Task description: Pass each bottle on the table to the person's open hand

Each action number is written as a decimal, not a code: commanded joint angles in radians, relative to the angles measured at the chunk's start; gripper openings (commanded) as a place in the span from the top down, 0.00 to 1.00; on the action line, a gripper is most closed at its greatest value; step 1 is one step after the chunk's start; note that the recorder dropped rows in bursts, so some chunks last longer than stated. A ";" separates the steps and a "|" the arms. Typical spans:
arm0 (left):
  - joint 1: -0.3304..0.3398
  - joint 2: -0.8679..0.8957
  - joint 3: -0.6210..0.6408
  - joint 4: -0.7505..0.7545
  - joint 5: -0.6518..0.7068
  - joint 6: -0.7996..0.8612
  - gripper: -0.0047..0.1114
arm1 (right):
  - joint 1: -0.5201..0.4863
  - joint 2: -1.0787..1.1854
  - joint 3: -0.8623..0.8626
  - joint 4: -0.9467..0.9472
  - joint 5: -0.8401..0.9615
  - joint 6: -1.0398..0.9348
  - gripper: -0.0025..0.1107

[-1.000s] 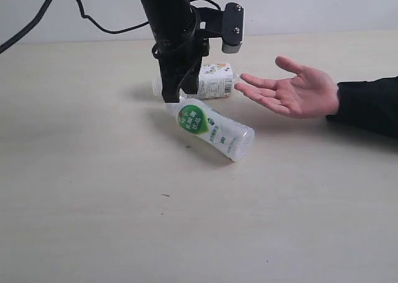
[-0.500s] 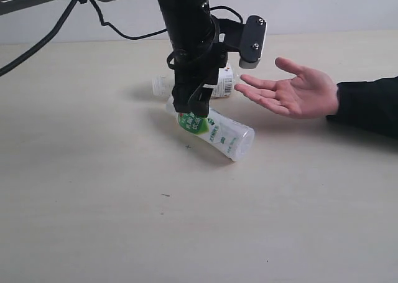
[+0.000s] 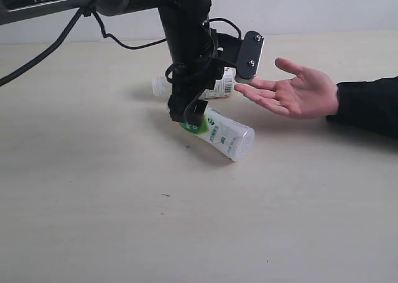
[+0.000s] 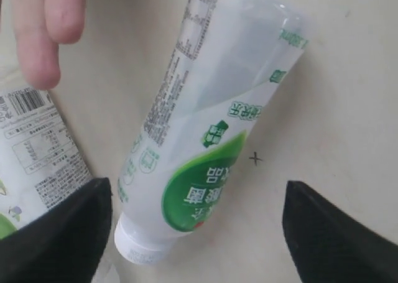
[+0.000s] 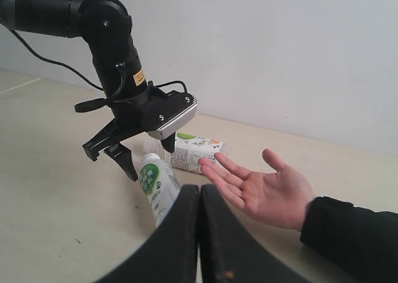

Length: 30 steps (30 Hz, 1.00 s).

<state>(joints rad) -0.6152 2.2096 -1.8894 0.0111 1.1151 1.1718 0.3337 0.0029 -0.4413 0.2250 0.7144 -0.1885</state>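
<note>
- Worktop [image 3: 93, 221]: two bottles lie on it, neither handed over; the open hand [image 3: 298, 96] is empty, near the base of the green-logo bottle [image 3: 227, 134].
- Second bottle [image 3: 222, 89]: just behind the green-logo bottle.
- Left claw [image 3: 186, 116]: released wide, straddling the green-logo bottle's capped end, not gripping.
- Right claw [image 5: 199, 193]: clenched, empty, well apart from the green-logo bottle.

On the table [image 3: 93, 202], the near bottle [image 3: 225, 135] lies on its side, cap end pointing to ten o'clock. The far bottle [image 3: 216, 88] lies just behind it at twelve o'clock, partly hidden and possibly touching it. The left end effector [image 3: 186, 116] hangs over the near bottle's cap end. An open hand [image 3: 292, 95] waits at two o'clock, near both.
</note>
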 commanded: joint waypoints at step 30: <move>-0.006 0.097 0.144 0.009 -0.267 0.085 0.30 | 0.004 -0.003 0.007 0.005 -0.013 0.000 0.97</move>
<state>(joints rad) -0.6152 2.2924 -1.7488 0.0190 0.8558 1.2551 0.3337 0.0029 -0.4413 0.2250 0.7144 -0.1885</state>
